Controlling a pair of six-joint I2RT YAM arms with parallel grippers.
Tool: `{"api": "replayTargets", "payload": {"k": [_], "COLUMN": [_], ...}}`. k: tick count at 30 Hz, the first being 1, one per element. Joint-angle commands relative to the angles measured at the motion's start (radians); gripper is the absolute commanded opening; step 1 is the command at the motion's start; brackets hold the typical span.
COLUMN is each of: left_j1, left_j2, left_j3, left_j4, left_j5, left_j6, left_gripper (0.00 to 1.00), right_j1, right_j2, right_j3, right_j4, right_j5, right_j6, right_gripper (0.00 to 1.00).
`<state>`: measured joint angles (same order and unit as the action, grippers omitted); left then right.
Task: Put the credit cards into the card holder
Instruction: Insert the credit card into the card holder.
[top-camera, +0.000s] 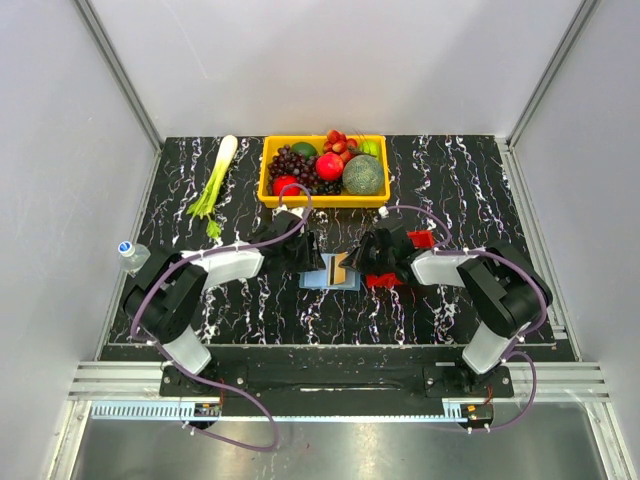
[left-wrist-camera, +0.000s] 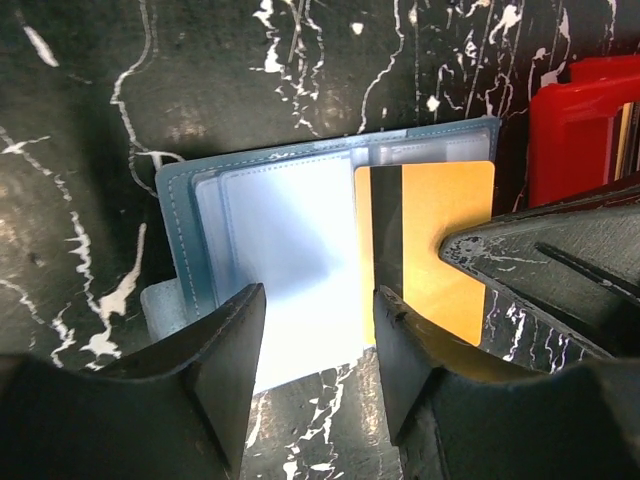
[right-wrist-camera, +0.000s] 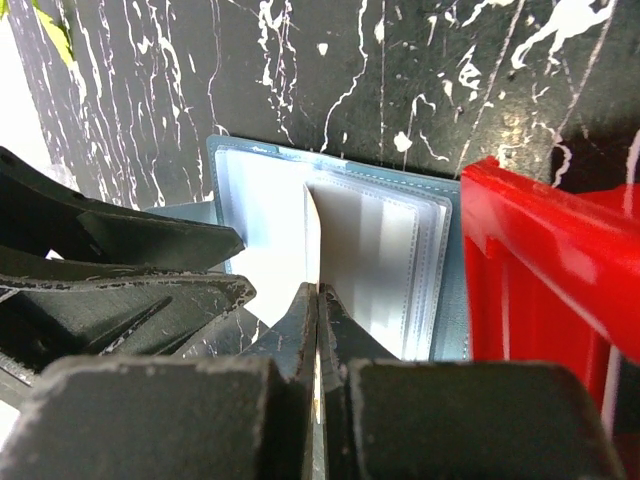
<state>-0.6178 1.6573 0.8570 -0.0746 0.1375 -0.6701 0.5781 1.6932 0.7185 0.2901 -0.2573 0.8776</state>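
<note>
Top external: black white-veined table (top-camera: 450, 180); red plastic tray (left-wrist-camera: 570, 130) just right of open pale-blue clear-pocket card holder (top-camera: 315, 281), centre. Over holder, right gripper (right-wrist-camera: 318, 295) pinches gold black-striped credit card (left-wrist-camera: 440, 230) edge-on; left gripper (left-wrist-camera: 320, 305) half-open over holder's left half.

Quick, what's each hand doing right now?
Left hand: open, above the card holder.
Right hand: closed on a gold credit card.

1x card holder (left-wrist-camera: 270, 230), 1x gold card (left-wrist-camera: 445, 230), 1x red tray (left-wrist-camera: 570, 140)
</note>
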Motion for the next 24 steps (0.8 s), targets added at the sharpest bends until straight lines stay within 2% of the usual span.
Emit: {"api": "replayTargets", "payload": {"k": [1,12,17,24], "left_j1": [0.021,0.024,0.030,0.032], "left_j2": [-0.048,-0.106,-0.067,-0.036], "left_j3": [-0.053,-0.056,-0.021,-0.047], "left_j4": [-0.040,-0.061,-0.102,-0.051], "left_j5": [-0.085,-0.134,-0.122,-0.056], "left_j6": [0.021,0.038,0.053,0.026], "left_gripper": [0.52,0.53,0.54,0.54], "right_j1": [0.008,0.008,0.008,0.008], "right_j2": [0.014,-0.059,-0.030,0.034], "right_j3": [-0.014,0.013,0.018,0.036], "right_j4": [0.057,0.055,0.072,0.086], "right_j5": [-0.022,-0.026,-0.056,-0.085], "right_j6": [0.011,-0.017,-0.005,-0.002], "right_gripper": [0.00,0.00,0.00,0.00]}}
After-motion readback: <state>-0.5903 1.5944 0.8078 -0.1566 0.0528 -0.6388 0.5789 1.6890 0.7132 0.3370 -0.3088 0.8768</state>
